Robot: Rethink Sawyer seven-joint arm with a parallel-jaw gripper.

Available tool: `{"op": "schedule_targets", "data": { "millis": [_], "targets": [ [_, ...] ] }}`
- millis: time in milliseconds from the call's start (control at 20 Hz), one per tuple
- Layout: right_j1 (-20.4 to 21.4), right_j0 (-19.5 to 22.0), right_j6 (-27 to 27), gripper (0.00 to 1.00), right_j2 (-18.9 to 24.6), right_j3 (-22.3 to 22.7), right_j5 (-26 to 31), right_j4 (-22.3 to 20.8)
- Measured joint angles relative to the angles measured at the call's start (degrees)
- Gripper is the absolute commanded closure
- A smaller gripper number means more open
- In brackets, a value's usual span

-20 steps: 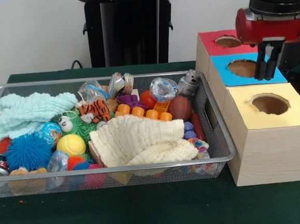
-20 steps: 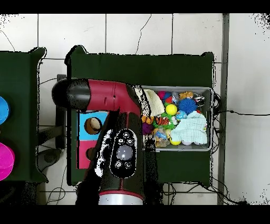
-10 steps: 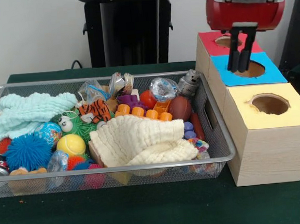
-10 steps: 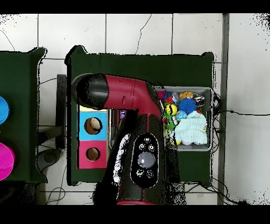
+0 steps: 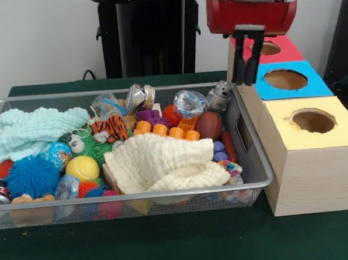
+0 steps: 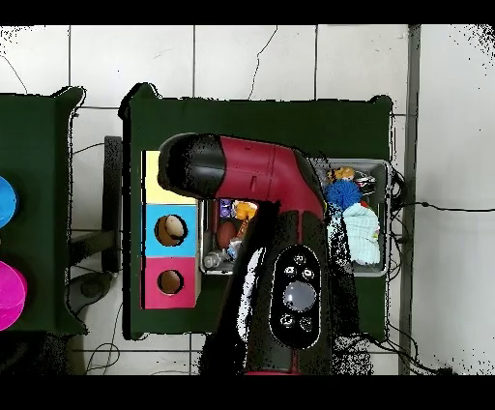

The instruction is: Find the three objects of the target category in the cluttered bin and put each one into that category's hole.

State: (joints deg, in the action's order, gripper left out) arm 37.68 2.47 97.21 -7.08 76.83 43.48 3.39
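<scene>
Hanging at upper right of the front view, the hand (image 5: 246, 64) has its two dark fingers together, nothing between them, pointing straight down over the bin's (image 5: 131, 196) right rim, beside the red-topped box (image 5: 288, 47). Half a second ago it was over the blue-topped box (image 5: 306, 83), so it has shifted left. This view shows the full clutter: cream cloth (image 5: 164, 164), mint cloth (image 5: 32, 132), tiger toy (image 5: 110, 129), yellow ball (image 5: 82, 168), brown football (image 5: 208, 125) with long axis roughly upright. Which items belong to the target category, cannot tell.

Overhead view: arm (image 6: 261, 184) covers most of the bin (image 6: 389, 218); the hand is hidden. Holes in blue (image 6: 171, 230) and red (image 6: 170, 282) tops visible at left; yellow-topped box (image 6: 164, 186) partly covered.
</scene>
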Motion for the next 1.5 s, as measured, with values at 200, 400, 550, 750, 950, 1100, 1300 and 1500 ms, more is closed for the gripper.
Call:
{"op": "schedule_targets", "data": {
  "millis": [200,400,550,750,950,1100,1300,1500],
  "targets": [
    [0.1,2.0,0.0,1.0,1.5,0.3,-1.8,-1.4],
    [0.1,4.1,0.0,1.0,3.1,1.1,-4.0,-3.0],
    [0.1,5.0,0.0,1.0,3.9,1.7,-4.7,-3.6],
    [0.1,6.3,0.0,1.0,5.2,3.1,-6.2,-5.7],
    [0.2,6.9,0.0,1.0,6.0,3.8,-6.4,-6.9],
    [0.2,7.6,0.0,1.0,7.2,4.2,-6.4,-8.1],
    [0.4,8.4,0.0,1.0,8.3,4.4,-6.4,-9.2],
    [0.6,9.5,0.0,1.0,9.4,4.6,-6.4,-10.3]
  ]
}}
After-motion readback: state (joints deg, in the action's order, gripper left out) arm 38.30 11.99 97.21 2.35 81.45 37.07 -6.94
